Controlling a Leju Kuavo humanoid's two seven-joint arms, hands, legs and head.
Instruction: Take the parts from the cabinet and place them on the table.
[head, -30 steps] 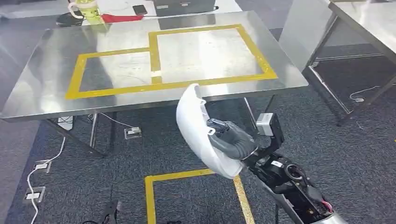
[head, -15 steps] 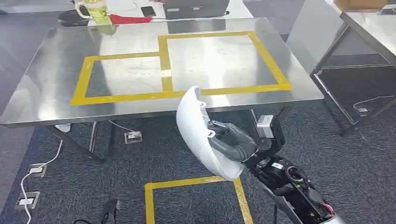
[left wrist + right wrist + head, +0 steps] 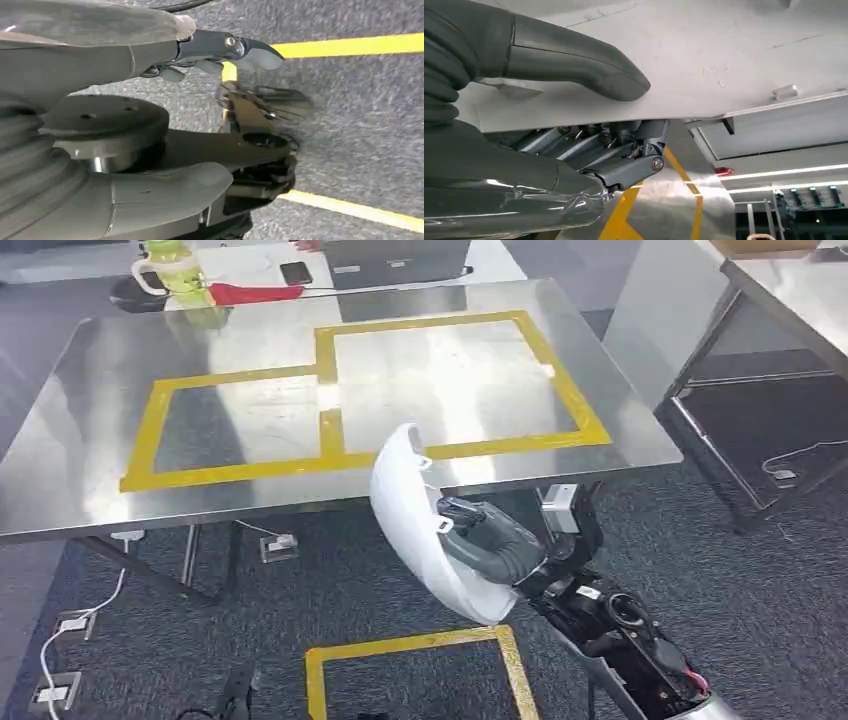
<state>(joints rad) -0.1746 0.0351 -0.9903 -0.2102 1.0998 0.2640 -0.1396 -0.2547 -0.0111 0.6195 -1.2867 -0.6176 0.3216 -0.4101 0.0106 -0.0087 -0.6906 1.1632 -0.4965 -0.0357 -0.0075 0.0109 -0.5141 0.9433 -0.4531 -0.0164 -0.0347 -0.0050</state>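
1. The right hand point(image 3: 495, 540) is out in front of the robot in the head view, wrapped onto a curved white shell part point(image 3: 415, 520), thumb on one face and the dark fingers on the other.
2. From the right wrist view the grip is plain: the thick grey thumb point(image 3: 574, 57) lies flat across the part's pale surface point(image 3: 724, 45), and the darker fingers point(image 3: 624, 145) curl against its underside, so the part is pinched between them.
3. The part stands roughly upright in that hand, its top edge overlapping the near edge of the steel counter point(image 3: 90, 440) in the picture; it hangs in the air over the dark carpet point(image 3: 760, 580).
4. Yellow tape point(image 3: 330, 410) marks two joined rectangles on the counter top.
5. At the counter's far edge sit a green cup point(image 3: 175, 265), a red cloth point(image 3: 250, 290), a phone point(image 3: 296, 273) and a dark box point(image 3: 395, 258).
6. A second steel bench point(image 3: 790, 290) stands off to the right.
7. On the floor, yellow tape point(image 3: 410, 645) outlines a box just below the held part.
8. The left hand point(image 3: 210, 50) shows in the left wrist view over the carpet, fingers apart from the thumb with nothing in them.
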